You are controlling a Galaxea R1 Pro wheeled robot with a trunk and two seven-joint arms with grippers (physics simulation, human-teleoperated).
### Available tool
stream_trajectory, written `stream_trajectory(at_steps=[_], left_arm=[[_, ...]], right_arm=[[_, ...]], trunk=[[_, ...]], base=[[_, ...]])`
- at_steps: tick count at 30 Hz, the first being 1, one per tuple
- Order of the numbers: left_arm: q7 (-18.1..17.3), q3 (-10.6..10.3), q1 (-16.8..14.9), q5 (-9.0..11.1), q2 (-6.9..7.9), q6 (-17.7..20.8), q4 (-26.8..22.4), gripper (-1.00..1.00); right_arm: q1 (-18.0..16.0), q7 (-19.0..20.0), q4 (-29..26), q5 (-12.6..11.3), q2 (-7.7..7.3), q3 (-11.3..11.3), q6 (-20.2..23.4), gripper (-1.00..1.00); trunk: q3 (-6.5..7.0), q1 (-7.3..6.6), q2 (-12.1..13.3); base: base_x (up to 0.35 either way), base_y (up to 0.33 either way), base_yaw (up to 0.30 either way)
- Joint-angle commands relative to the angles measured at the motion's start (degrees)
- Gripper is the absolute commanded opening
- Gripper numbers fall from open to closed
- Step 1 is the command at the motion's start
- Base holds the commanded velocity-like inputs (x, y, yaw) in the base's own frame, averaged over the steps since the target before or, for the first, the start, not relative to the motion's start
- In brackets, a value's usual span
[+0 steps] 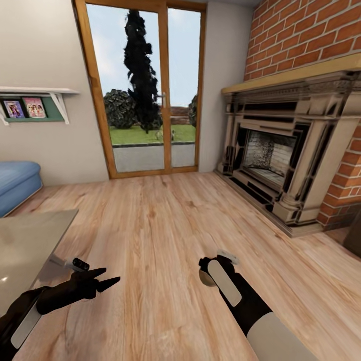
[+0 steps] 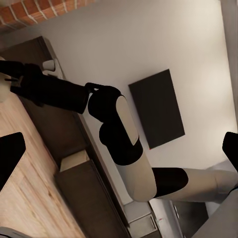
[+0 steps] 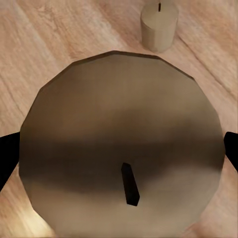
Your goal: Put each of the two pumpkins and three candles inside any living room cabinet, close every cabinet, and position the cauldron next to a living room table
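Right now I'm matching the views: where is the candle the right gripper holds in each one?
Head view: held candle, low centre-right, in the right gripper.
Right wrist view: its wick-topped face, close and central.
Left wrist view: cannot tell; the right arm ends at the edge.
Shared landmark: the wooden floor.

Grey-beige candle (image 3: 124,153) with a dark wick; a second one (image 3: 158,25) at twelve o'clock. Pale, grained wood floor (image 1: 165,225), red brick wall (image 1: 306,35), blue sofa (image 1: 17,183) at nine o'clock.
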Motion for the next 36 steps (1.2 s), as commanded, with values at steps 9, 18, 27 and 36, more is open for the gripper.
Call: stream_trajectory(at_steps=[9, 18, 27, 36], left_arm=[[-0.2, -0.1, 0.0, 0.0, 0.00, 0.6, 0.0, 1.00], [-0.2, -0.1, 0.0, 0.0, 0.02, 0.6, 0.0, 1.00], [-0.2, -0.1, 0.0, 0.0, 0.02, 0.6, 0.0, 1.00], [-0.2, 0.0, 0.0, 0.0, 0.02, 0.6, 0.0, 1.00]], right_arm=[[-0.1, 0.6, 0.0, -0.1, 0.02, 0.0, 0.3, -1.00], [-0.1, 0.4, 0.0, -0.1, 0.09, 0.0, 0.3, -1.00], [-0.1, 0.5, 0.0, -0.1, 0.02, 0.0, 0.3, -1.00], [-0.1, 0.4, 0.0, -0.1, 0.01, 0.0, 0.3, -1.00]], trunk=[[0.11, 0.02, 0.0], [0.20, 0.02, 0.0], [0.50, 0.02, 0.0], [1.02, 0.02, 0.0]], base=[[0.305, 0.134, -0.082], [0.288, 0.103, -0.069], [0.172, -0.066, -0.112], [0.016, -0.012, -0.240]])
